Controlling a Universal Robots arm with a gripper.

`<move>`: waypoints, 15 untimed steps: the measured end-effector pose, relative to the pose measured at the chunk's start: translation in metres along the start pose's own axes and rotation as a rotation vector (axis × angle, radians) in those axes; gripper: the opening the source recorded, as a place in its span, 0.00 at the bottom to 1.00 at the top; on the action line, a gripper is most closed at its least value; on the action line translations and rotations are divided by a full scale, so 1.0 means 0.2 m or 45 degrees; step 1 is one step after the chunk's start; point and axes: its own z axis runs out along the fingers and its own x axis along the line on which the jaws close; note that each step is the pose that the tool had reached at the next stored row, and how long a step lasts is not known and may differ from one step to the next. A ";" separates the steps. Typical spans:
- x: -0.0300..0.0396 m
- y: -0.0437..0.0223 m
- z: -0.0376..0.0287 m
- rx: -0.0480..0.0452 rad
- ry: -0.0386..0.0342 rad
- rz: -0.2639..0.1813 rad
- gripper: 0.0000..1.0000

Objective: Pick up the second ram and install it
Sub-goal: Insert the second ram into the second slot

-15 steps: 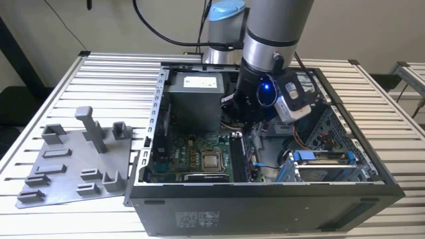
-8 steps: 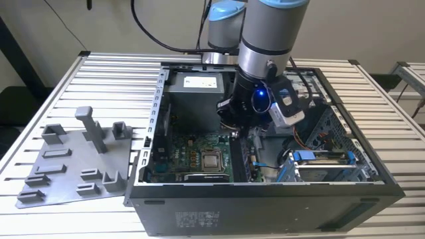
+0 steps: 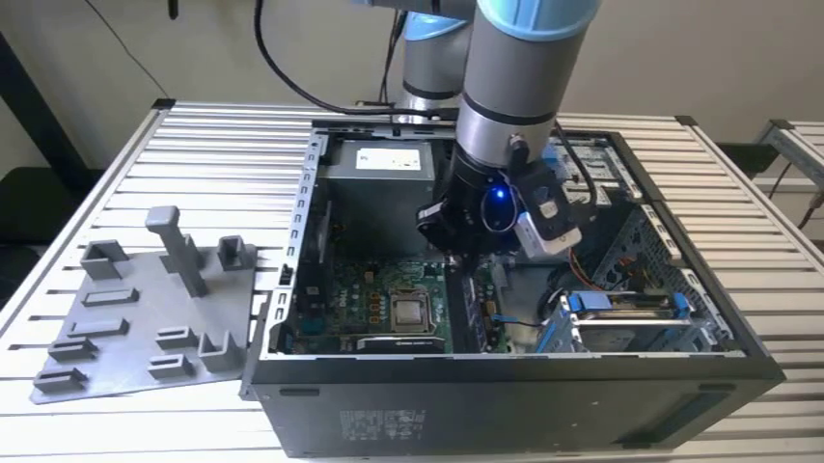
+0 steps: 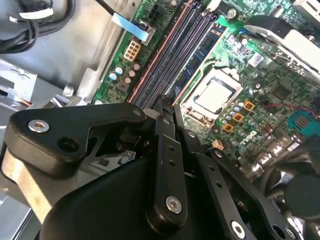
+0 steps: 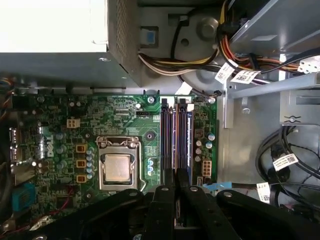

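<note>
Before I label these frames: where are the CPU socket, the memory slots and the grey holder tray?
CPU socket (image 5: pixel 118 167), first wrist view, metal lid.
Memory slots (image 5: pixel 176 134), first wrist view, mid-length.
Grey holder tray (image 3: pixel 135 333), exterior view, flat base.

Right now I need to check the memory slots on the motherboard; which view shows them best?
The first wrist view: the memory slots run straight and unforeshortened beside the CPU socket. The second wrist view shows them slanted, partly behind the gripper. In the exterior view the arm covers most of them.
</note>
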 end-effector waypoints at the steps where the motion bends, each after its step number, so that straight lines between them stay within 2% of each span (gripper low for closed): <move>1: 0.004 0.000 0.009 0.000 0.0000 0.000 0.14; 10: 0.010 -0.012 0.068 0.000 -0.0005 0.001 0.14; 15: 0.010 -0.025 0.105 0.000 -0.0016 0.021 0.14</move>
